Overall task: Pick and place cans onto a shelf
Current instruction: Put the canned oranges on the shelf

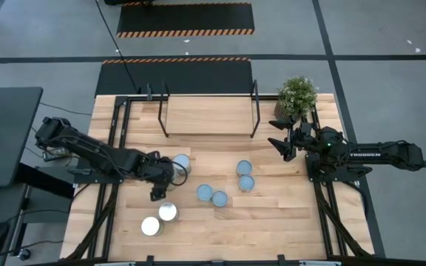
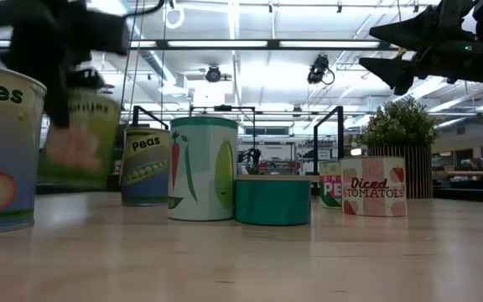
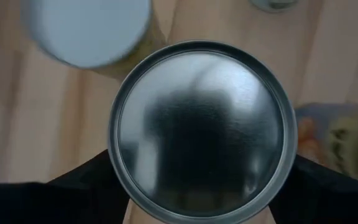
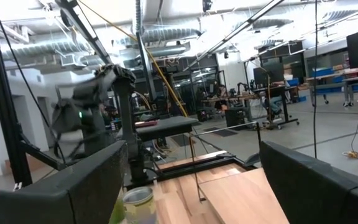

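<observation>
Clamping a silver-topped can (image 3: 201, 127) between its fingers, the left gripper (image 1: 163, 177) is hovering over the wooden surface (image 1: 272, 222), beside seven loose cans (image 1: 212, 196). Farther back, the right gripper (image 1: 281, 144) is waiting with fingers spread near the potted plant (image 1: 296, 94), beside the bare shelf (image 1: 207, 114).

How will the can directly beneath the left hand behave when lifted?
The can looks like rigid metal, so it likely won't deform. Its round shape may let it twist or slip in the left hand. If tipped, it would probably roll across the flat table.
</observation>
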Motion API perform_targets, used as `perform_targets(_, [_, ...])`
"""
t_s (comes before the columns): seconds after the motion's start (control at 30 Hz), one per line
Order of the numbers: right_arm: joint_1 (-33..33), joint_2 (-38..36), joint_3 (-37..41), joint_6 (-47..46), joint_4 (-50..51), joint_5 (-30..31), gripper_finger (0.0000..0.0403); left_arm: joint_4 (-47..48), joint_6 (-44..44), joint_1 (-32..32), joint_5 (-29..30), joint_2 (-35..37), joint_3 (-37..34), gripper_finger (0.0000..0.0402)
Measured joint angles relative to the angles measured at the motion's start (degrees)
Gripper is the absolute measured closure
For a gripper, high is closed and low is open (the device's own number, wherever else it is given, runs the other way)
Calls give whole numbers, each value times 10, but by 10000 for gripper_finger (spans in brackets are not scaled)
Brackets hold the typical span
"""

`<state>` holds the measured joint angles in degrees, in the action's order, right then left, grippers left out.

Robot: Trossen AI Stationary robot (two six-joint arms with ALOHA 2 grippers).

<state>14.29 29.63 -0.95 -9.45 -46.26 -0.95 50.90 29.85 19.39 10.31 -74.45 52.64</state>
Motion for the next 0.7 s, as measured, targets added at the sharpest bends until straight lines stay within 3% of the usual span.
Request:
perform_targets(0.27, [0, 0, 0, -8, 0, 0, 30, 108, -67, -55, 3, 1, 156, 107])
perform_targets(0.47, [0, 5, 0, -14, 0, 0, 30, 106, -158, -134, -20, -7, 183, 107])
perform_targets(0.7, [0, 11, 0, -15, -18, 0, 30, 30, -310, -251, -78, -61, 205, 108])
